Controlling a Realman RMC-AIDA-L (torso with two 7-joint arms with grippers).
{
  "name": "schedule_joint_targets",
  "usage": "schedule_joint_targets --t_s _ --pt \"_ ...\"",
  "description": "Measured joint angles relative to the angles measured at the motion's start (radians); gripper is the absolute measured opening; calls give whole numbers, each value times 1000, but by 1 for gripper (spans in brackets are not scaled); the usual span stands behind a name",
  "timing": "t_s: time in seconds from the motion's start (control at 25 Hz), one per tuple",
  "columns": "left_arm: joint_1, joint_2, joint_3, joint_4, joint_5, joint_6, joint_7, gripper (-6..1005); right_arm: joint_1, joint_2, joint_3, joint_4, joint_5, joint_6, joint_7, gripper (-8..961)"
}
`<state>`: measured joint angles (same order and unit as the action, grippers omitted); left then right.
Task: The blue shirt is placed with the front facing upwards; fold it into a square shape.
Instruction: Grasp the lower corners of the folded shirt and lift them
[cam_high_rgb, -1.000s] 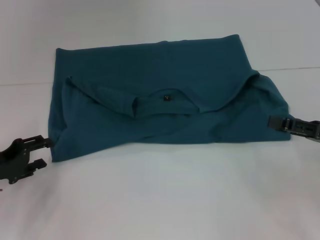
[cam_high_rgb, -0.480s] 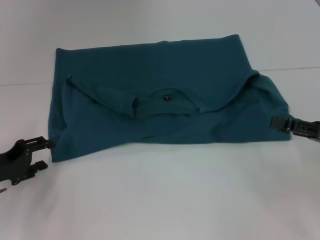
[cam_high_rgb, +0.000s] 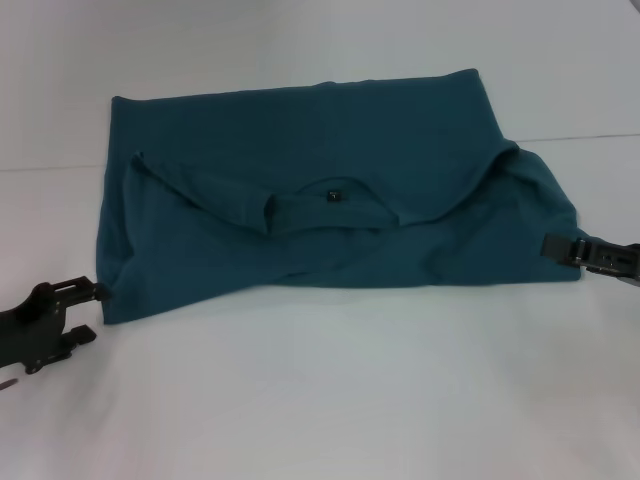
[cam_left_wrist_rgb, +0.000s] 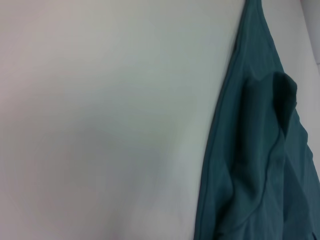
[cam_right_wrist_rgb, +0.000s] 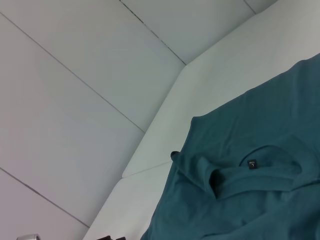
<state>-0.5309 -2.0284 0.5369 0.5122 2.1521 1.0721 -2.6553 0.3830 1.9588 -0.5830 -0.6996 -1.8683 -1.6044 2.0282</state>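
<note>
Blue shirt (cam_high_rgb: 330, 190) lies mid-counter (cam_high_rgb: 330, 400), folded into a wide band w/ collar and small black label (cam_high_rgb: 334, 196) on top; right end bulges out, edges uneven. Left gripper (cam_high_rgb: 75, 310) just beside its near-left corner, fingers spread, holding nothing. Right gripper (cam_high_rgb: 558, 247) at right edge; can't tell its state.
</note>
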Motion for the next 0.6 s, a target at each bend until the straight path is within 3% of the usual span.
schedule_joint_targets --t_s 0.6 --pt "-49 -2 2 -40 0 -39 9 677 -1 -1 0 16 -2 3 -4 894"
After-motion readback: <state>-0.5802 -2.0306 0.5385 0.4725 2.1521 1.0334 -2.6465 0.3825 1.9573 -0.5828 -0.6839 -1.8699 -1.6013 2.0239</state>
